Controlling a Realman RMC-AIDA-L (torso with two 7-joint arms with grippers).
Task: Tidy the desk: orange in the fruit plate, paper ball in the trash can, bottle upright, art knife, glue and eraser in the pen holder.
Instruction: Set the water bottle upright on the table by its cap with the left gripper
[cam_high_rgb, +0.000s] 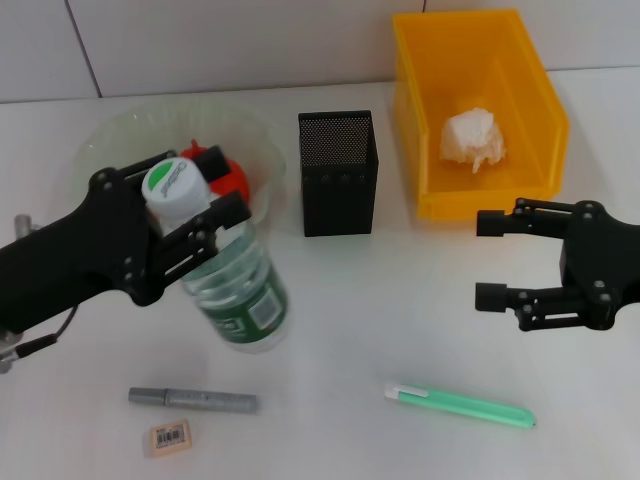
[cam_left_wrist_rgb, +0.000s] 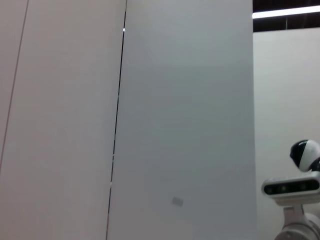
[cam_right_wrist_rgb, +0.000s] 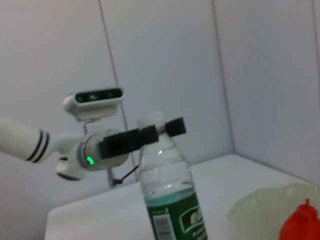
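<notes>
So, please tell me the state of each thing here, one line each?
bottle: upright, left gripper shut on its neck
orange: in fruit plate
paper ball: in trash can
pen holder: upright
eraser: on desk
right gripper: open, holding nothing

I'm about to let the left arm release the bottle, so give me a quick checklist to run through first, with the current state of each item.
1. Left gripper closed around the bottle at its neck: ok.
2. Bottle upright: ok in the right wrist view.
3. Bottle base resting on the table: cannot tell.
4. White cap on: ok.
5. Nearby items clear of the bottle: pen holder and fruit plate stand apart: ok.
6. Right gripper out of the way, open beside the trash can: ok.
</notes>
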